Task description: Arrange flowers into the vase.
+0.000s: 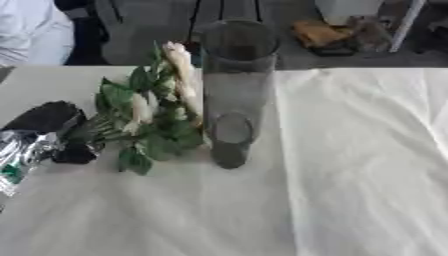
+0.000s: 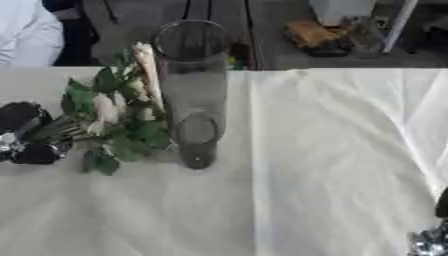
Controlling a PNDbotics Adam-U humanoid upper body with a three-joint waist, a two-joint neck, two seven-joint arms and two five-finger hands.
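Tablecloth (image 1: 350,175); left robot hand (image 1: 52,132) grips flowers (image 1: 153,115) beside vase (image 1: 234,95); stems visible.

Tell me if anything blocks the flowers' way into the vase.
Nothing visible does. The left hand holds the white flowers with green leaves by their stems, beside the tall clear glass vase. Its open mouth is unobstructed; the blooms lean against its left wall.

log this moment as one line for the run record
left robot hand shut on flower stems | flowers beside vase, not in | vase upright on white cloth | right robot hand barely in view at lower right corner
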